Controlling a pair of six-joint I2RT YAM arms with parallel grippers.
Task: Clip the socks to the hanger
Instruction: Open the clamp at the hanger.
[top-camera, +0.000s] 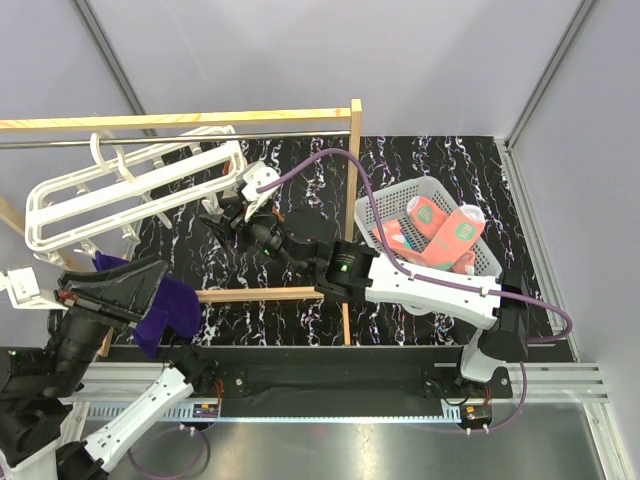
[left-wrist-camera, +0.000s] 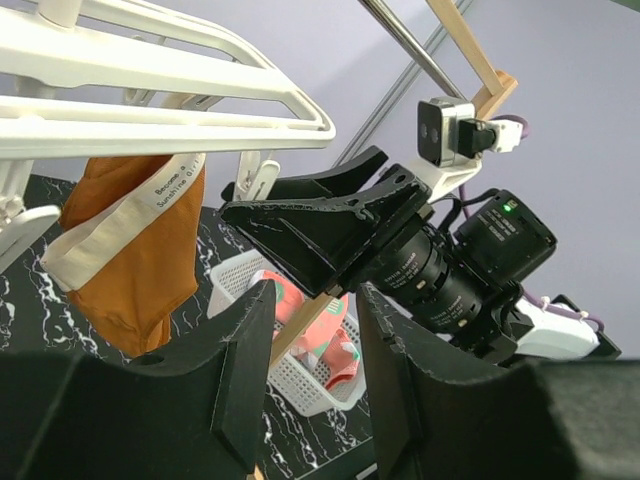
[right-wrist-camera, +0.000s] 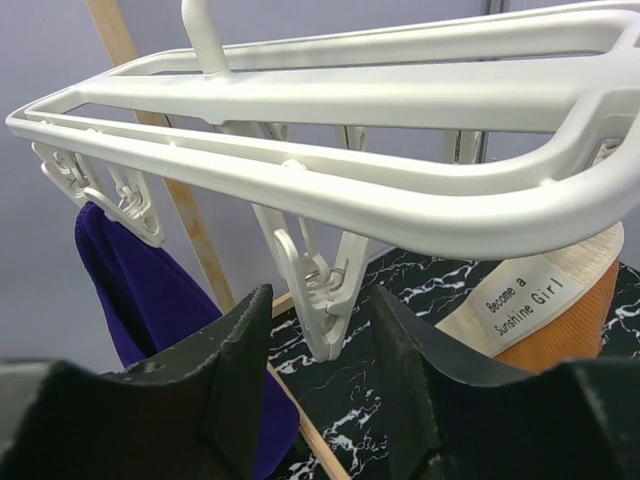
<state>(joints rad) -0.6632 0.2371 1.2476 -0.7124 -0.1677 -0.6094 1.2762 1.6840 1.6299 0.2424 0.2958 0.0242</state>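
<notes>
Both hands stand partly open, gripping nothing; right hand (right-wrist-camera: 322, 300) frames a dangling white clip (right-wrist-camera: 305, 262) of the white plastic barred hanger (right-wrist-camera: 400, 105), contact unclear; left hand (left-wrist-camera: 315, 295) is empty.

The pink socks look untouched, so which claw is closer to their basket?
Right. The right gripper is left of the basket, by the hanger; the left gripper is farther left, beyond it.

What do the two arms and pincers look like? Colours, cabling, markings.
Left arm and right arm: white moulded links, black joint housings. The right one carries a looping purple cable and a green light on its black wrist module. Left pincer and right pincer: matte black, wedge-shaped fingers.
</notes>
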